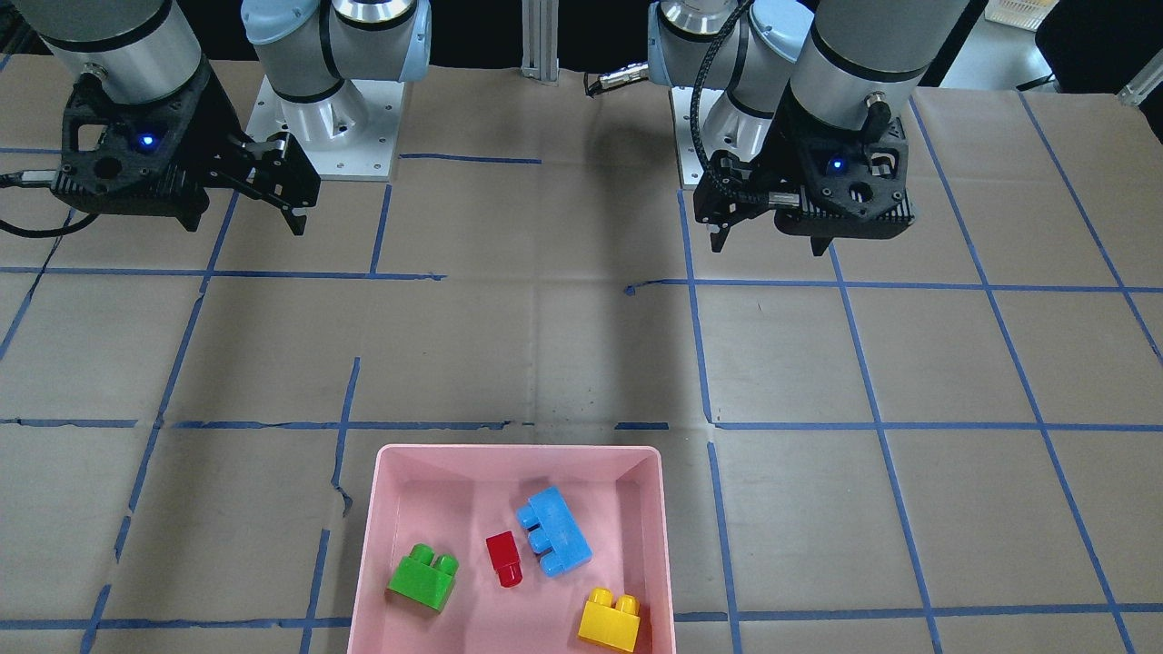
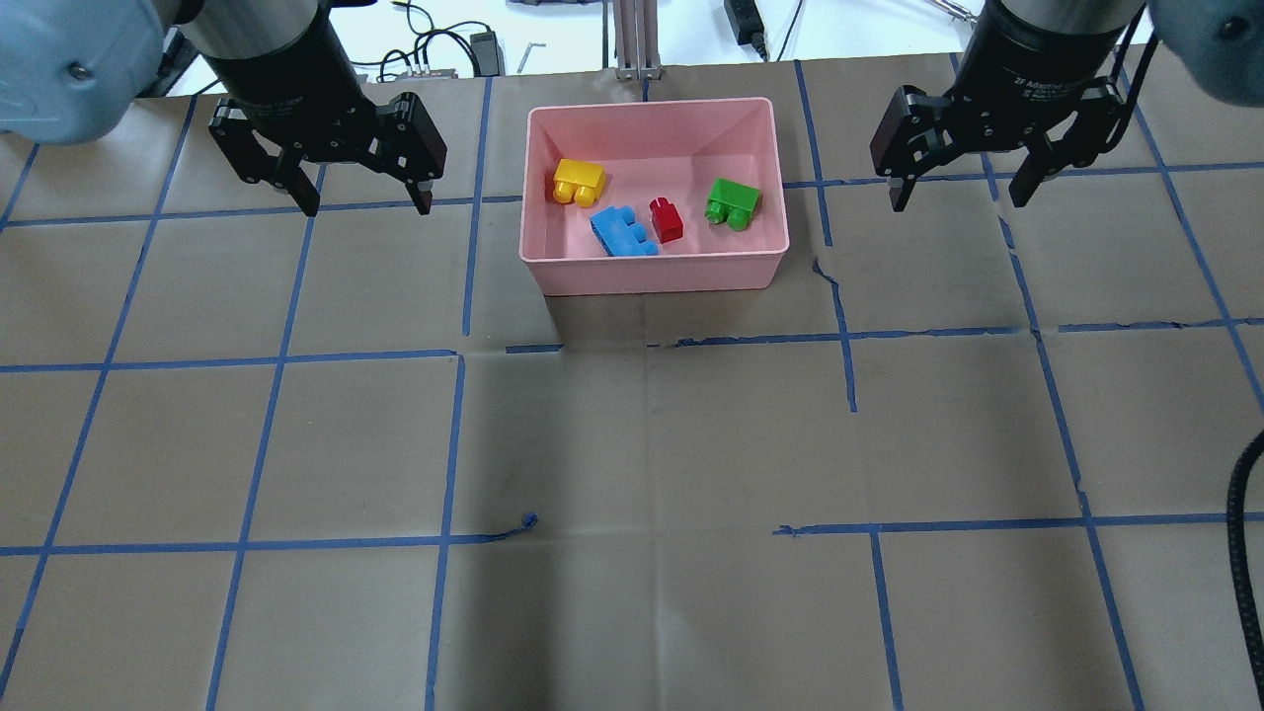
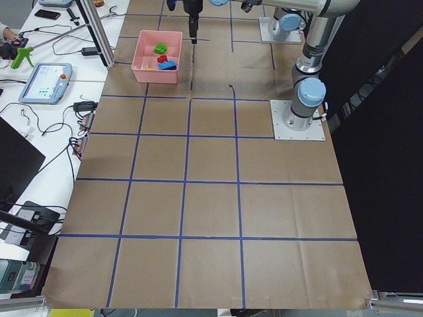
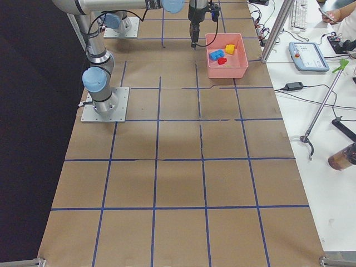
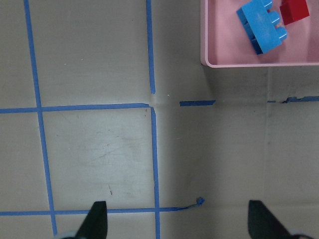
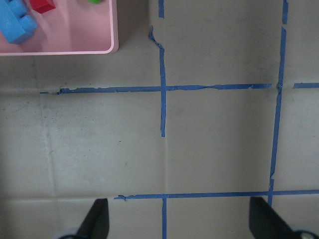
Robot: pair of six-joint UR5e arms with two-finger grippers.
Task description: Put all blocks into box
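All four blocks lie inside the pink box (image 2: 657, 272) at the far middle of the table: yellow (image 2: 579, 182), light-blue (image 2: 623, 232), red (image 2: 667, 219) and green (image 2: 733, 203). The front-facing view shows them too: green (image 1: 423, 578), red (image 1: 503, 559), light-blue (image 1: 554, 530), yellow (image 1: 611, 619). My left gripper (image 2: 367, 202) hangs open and empty above the table, left of the box. My right gripper (image 2: 956, 197) hangs open and empty, right of the box. The left wrist view shows the box's corner (image 5: 239, 63) with the light-blue block (image 5: 261, 25).
The table is covered in brown paper with a grid of blue tape (image 2: 454, 444). The arm bases (image 1: 313, 127) stand at the robot's edge. Cables and devices (image 2: 474, 44) lie beyond the table's far edge, behind the box.
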